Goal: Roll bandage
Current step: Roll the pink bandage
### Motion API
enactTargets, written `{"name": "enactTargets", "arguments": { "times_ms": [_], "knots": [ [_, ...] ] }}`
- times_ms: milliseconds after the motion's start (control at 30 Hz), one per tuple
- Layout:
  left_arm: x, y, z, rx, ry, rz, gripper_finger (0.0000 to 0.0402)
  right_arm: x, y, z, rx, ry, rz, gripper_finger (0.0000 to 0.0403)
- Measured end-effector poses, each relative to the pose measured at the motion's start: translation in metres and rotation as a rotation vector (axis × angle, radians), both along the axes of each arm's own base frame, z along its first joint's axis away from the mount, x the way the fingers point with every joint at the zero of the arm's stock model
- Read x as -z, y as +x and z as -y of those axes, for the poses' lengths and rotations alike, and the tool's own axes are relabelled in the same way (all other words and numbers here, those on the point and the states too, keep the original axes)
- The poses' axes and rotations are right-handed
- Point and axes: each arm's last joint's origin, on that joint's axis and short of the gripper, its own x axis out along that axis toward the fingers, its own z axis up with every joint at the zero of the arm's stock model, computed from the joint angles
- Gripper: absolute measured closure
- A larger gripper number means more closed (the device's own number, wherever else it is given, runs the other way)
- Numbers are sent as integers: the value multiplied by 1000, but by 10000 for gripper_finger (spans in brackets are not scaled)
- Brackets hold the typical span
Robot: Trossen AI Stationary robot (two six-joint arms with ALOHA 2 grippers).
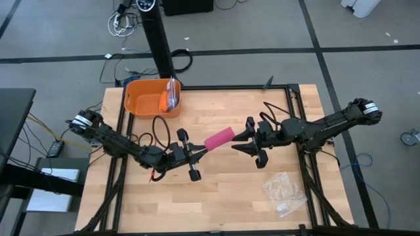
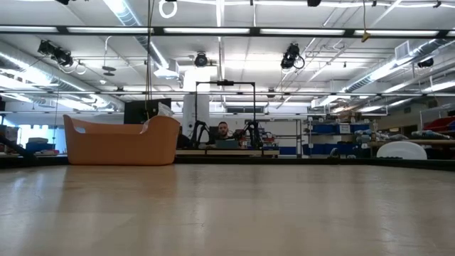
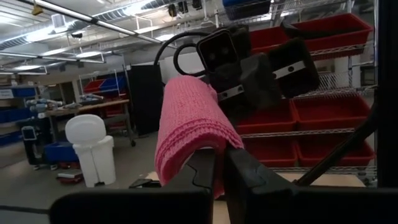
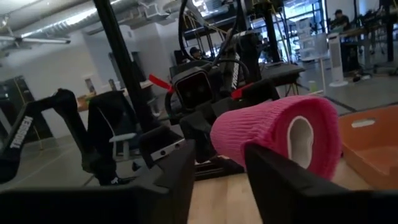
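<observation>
The bandage (image 1: 219, 138) is a magenta-pink compact roll held in the air over the middle of the table. It also shows in the left wrist view (image 3: 186, 124) and in the right wrist view (image 4: 273, 137). My left gripper (image 1: 199, 152) is shut on the roll's left end. My right gripper (image 1: 239, 143) is open just off the roll's right end, whose pale hollow centre (image 4: 300, 140) faces it. The roll stands just past its fingers (image 4: 280, 171). The low view shows neither the grippers nor the bandage. My left gripper pinches the roll's near end (image 3: 200, 144) between its two fingers (image 3: 239, 171). The fingers come roughly level from the table's left, in line with the roll's length. The roll sticks out beyond the fingertips toward my right gripper, lifted clear of the table.
An orange tub (image 1: 151, 97) with a clear packet in it stands at the far left; it also shows in the low view (image 2: 121, 140). A clear crinkled plastic bag (image 1: 284, 193) lies at the near right. A person (image 2: 224, 131) sits far behind the table.
</observation>
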Motion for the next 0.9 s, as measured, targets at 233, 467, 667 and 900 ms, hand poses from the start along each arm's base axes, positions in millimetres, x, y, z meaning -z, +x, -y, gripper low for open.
{"name": "enactTargets", "arguments": {
  "times_ms": [233,467,667,900],
  "knots": [
    [7,2,1,-8,35,-78,382,4,2,6,10,138,-52,236],
    [23,4,1,-37,140,-245,382,24,3,11,35,197,-261,248],
    [30,4,2,-38,190,-322,382,36,1,13,53,231,-389,252],
    [33,4,2,-20,106,-325,382,42,-1,13,62,239,-456,252]
  ]
}}
